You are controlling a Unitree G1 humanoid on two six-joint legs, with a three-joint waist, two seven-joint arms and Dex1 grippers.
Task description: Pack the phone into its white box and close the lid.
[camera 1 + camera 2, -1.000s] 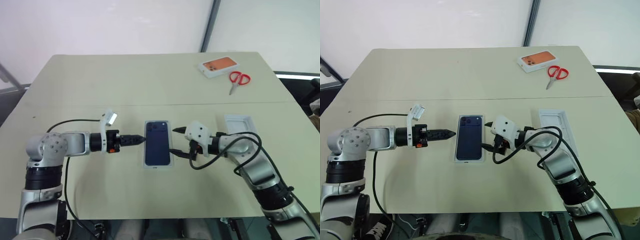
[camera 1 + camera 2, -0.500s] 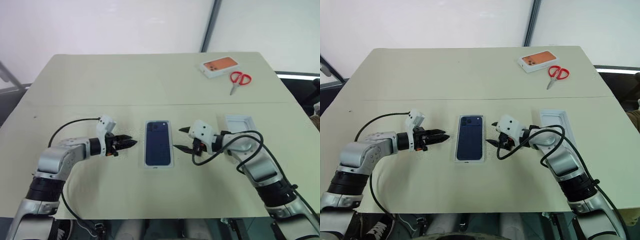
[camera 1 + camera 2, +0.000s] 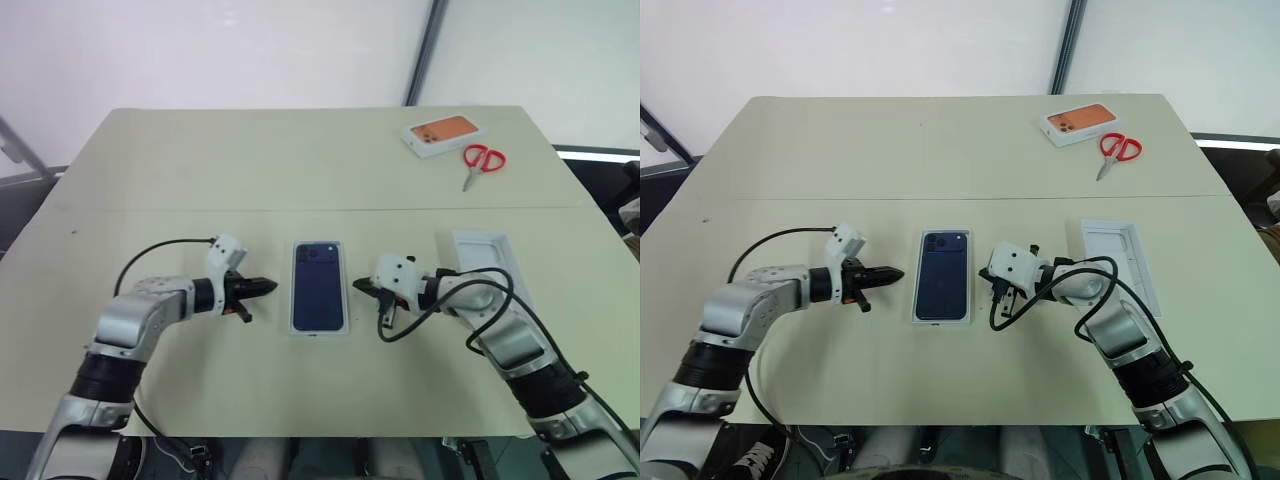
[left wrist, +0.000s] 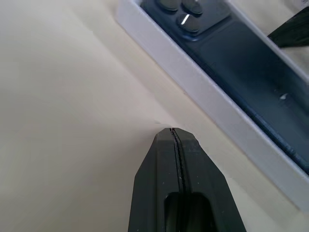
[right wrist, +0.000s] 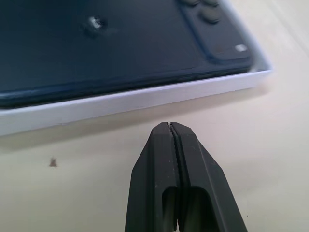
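The white box [image 3: 318, 331] lies flat at the table's middle. Its top shows a dark blue phone shape [image 3: 318, 285] with a camera cluster at the far end. I cannot tell whether that is the lid's print or the phone itself. My left gripper [image 3: 272, 287] is shut and holds nothing, low over the table just left of the box and pointing at its side [image 4: 203, 92]. On the other side my right gripper [image 3: 358, 287] is shut too, a short gap from the box wall [image 5: 120, 104]. Neither touches the box.
A white tray with a phone-shaped recess [image 3: 485, 265] lies right of my right arm. At the far right are a white box with an orange phone print [image 3: 443, 134] and red scissors [image 3: 480, 160]. Black cables loop off both wrists.
Both grippers have gone from open to shut and sunk toward the table. Each has drawn a little away from the box's sides, and the left wrist has rolled. The box has not moved.
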